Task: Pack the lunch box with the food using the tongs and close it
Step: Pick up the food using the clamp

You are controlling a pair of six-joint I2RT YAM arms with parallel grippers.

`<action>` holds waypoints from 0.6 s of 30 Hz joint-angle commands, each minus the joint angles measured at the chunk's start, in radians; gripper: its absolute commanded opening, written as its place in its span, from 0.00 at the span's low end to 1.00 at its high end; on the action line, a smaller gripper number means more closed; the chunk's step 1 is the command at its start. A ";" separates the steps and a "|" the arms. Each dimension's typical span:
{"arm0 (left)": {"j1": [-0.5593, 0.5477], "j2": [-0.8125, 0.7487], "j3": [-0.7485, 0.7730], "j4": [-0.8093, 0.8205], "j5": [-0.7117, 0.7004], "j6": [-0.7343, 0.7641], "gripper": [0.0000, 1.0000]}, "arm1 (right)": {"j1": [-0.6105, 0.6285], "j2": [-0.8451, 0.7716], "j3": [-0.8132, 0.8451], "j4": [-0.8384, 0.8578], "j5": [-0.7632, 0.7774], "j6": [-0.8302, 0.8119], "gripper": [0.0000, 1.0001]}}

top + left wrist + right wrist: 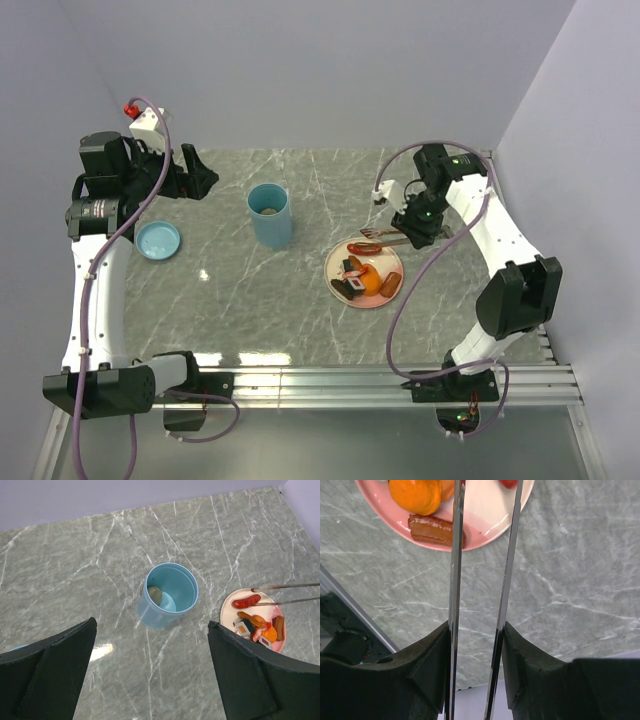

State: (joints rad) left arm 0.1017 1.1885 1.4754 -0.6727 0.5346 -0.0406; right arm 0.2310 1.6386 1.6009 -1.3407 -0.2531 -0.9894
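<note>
The light-blue lunch box (270, 215) (167, 601) stands upright and uncovered mid-table, a beige food piece (154, 594) inside it. Its lid (158, 240) lies flat to the left. More food rests on the pink plate (331, 268) (485, 510): a red piece (246, 601), an orange round (415, 495), a brown sausage (432, 530) and sushi-like rolls. My right gripper (425, 225) (476, 630) is shut on the silver tongs (385, 237) (508, 555), whose tips flank the red piece. My left gripper (195, 180) (151, 622) hangs open and holds nothing, behind and left of the lunch box.
A metal rail (380, 380) runs along the table's near edge. Walls close in the back and the right side. A white fixture with a red cap (145, 120) sits on the left arm's wrist.
</note>
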 commanded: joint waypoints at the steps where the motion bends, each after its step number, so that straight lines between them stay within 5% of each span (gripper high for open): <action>1: 0.003 -0.003 -0.006 0.028 0.018 0.010 0.99 | 0.021 0.021 0.062 -0.040 0.026 -0.020 0.48; 18: 0.004 0.008 -0.018 0.019 0.008 0.030 0.99 | 0.096 0.139 0.117 -0.069 0.091 -0.009 0.49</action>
State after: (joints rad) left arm 0.1017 1.1961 1.4586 -0.6724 0.5339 -0.0330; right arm 0.3080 1.7706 1.6821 -1.3396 -0.1898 -0.9894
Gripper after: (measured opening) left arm 0.994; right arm 0.492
